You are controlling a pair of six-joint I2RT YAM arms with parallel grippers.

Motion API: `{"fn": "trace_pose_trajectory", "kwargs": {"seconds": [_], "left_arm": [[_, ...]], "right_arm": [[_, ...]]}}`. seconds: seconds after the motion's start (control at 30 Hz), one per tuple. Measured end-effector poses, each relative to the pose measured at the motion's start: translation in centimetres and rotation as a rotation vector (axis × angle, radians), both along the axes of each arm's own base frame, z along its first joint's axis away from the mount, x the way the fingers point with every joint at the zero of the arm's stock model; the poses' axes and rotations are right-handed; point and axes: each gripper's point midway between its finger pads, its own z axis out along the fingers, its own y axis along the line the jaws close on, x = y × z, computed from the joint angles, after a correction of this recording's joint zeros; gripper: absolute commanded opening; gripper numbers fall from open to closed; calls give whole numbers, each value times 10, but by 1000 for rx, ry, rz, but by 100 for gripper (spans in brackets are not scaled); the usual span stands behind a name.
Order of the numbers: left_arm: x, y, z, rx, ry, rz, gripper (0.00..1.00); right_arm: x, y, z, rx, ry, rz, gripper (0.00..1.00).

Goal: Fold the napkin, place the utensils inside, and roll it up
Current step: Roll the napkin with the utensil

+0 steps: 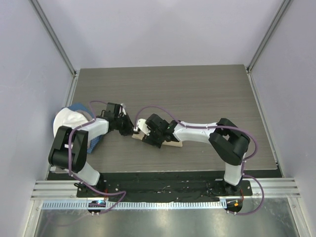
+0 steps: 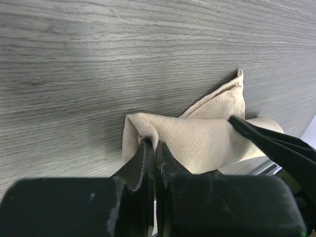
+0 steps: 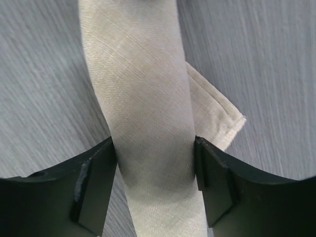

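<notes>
Rolled napkin [image 3: 143, 89] on wood-grain table [image 1: 197, 94], left end effector [image 2: 154, 146] pinched on its end, right end effector [image 3: 154, 150] closing on its middle.

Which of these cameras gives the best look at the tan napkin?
Right wrist: the rolled napkin fills the frame between the fingers of the right gripper, weave and hemmed corner clear. Left wrist shows one end, pinched by the left gripper. From the top, the arms hide nearly all.
</notes>
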Motion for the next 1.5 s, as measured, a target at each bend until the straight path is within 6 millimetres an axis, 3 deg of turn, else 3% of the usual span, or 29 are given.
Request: {"fn": "trace_pose_trajectory", "kwargs": {"seconds": [0.1,0.13,0.3,0.4,0.67,1.0,1.3,1.5], "left_arm": [[0,0,1,2,-4,-9,7],[0,0,1,3,-5,-11,18],[4,4,1,21,-14,-1,53],[7,9,5,42,-33,13,62],[8,19,32,66,-163,44,63],[-9,24,26,65,-189,50,58],[-1,18,27,20,-239,54,45],[-5,10,18,-32,-224,49,35]], "right_arm": [[-1,2,-3,14,76,12,54],[-2,2,-5,20,111,16,52],[-1,5,-7,80,309,16,40],[2,6,-6,133,433,0,37],[-15,17,-6,279,798,-15,33],[-39,11,-8,409,1270,-119,32],[-44,8,-9,421,1391,-174,32],[-43,8,-9,418,1425,-203,34]]}}
